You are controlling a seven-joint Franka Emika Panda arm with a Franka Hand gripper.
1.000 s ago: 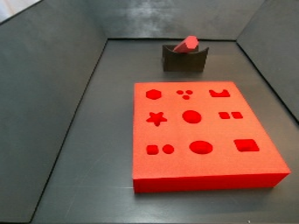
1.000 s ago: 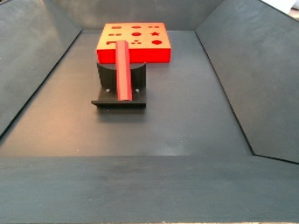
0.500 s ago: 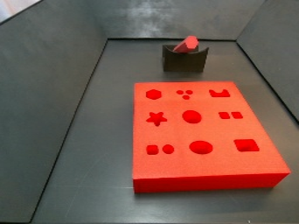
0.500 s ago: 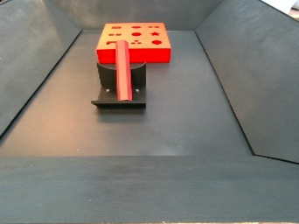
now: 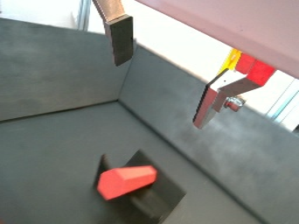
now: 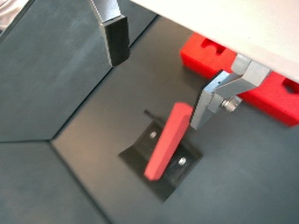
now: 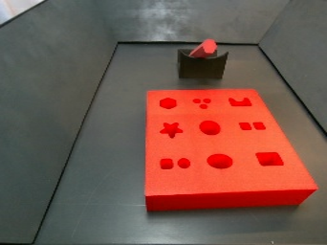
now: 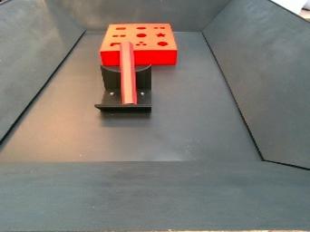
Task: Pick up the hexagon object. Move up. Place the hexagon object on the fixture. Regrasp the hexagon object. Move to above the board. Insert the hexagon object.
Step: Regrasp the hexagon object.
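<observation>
Gripper (image 6: 163,83) above hexagon object (image 6: 169,140) — fingers (image 6: 115,39) wide (empty)

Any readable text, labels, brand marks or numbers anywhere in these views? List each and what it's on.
None readable in any view.
Large flat bright red board: only cut-out shapes, no lettering.
Long slim red-pink hexagon bar: plain.
Dark fixture: plain.
Gripper, open above the bar and fixture: silver fingers with dark pads, unmarked.
Yellow-red patch behind one finger: too blurred to say whether it is a label.
</observation>
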